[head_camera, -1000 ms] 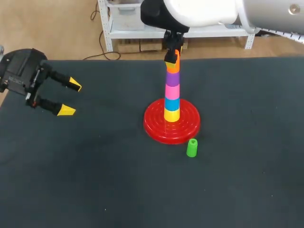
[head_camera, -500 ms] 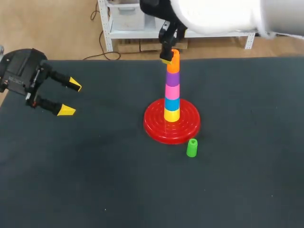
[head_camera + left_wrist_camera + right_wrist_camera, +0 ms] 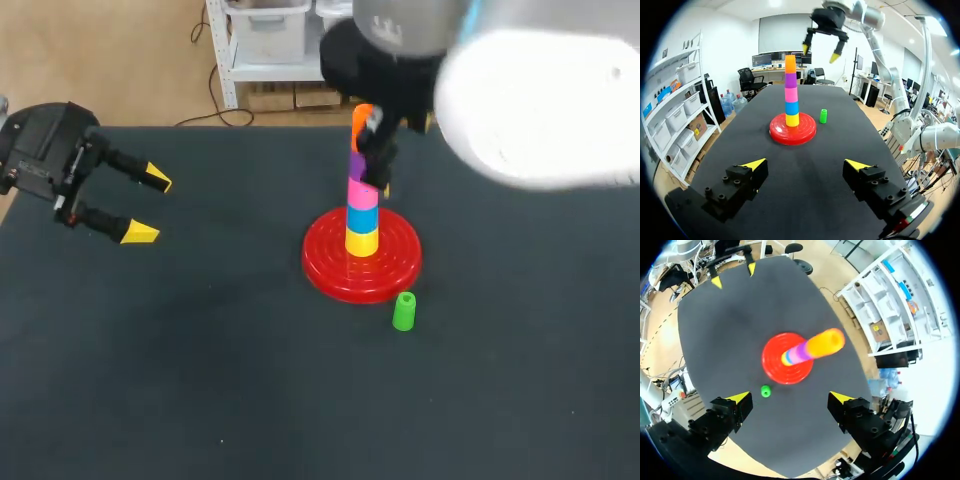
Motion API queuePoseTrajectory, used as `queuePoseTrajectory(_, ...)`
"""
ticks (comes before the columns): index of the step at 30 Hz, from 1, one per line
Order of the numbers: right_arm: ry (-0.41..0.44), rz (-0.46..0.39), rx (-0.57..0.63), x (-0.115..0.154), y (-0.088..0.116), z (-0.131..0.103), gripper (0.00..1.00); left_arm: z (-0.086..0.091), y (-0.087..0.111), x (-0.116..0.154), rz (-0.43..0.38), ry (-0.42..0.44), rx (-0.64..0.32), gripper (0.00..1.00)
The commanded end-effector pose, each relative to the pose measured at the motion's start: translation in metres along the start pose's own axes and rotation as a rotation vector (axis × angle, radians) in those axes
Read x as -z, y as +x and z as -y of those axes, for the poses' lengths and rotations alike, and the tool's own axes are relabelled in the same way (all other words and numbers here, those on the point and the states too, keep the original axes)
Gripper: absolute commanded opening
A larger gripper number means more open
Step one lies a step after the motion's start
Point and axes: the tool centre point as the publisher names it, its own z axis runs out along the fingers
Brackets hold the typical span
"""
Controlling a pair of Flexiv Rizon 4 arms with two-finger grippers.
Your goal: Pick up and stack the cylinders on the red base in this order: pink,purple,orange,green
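The red base (image 3: 330, 270) carries a stack of yellow, blue, pink and purple cylinders with the orange cylinder (image 3: 360, 122) on top. The green cylinder (image 3: 404, 311) stands upright on the table just in front of the base. In the left wrist view my right gripper (image 3: 821, 52) hangs open to the right of the orange cylinder (image 3: 790, 64) and touches nothing. Its own view looks down on the stack (image 3: 810, 350) and the green cylinder (image 3: 765, 390) past the open right gripper (image 3: 790, 398). My left gripper (image 3: 150, 207) is open and empty at the table's far left.
The black table (image 3: 200, 380) holds only the base, the stack and the green cylinder. My right arm (image 3: 540, 100) looms over the back right and hides part of the stack's top. The left gripper (image 3: 805, 165) faces the base from a distance.
My right gripper opened and let go of the orange cylinder, which stays on top of the stack. The right arm moved sideways away from it. The left arm has not moved.
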Motion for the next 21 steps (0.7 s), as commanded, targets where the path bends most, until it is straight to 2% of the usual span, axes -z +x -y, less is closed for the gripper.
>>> queuePoseTrajectory(1, -0.015, 0.09, -0.007, -0.025, 0.017, -0.019, 1.0, 0.0, 0.001, 0.0, 0.002, -0.001, -0.002, 1.0)
queuePoseTrajectory(10, -0.156, 0.063, -0.02, -0.066, 0.03, -0.052, 1.0, 0.0, 0.001, 0.0, 0.002, -0.001, -0.002, 1.0)
queuePoseTrajectory(16, -0.211, 0.027, -0.035, -0.092, 0.037, -0.056, 1.0, 0.0, 0.001, 0.0, 0.002, -0.001, -0.002, 1.0)
queuePoseTrajectory(21, -0.269, 0.025, -0.039, -0.112, 0.035, -0.06, 1.0, 0.0, 0.001, 0.0, 0.002, -0.001, -0.002, 1.0)
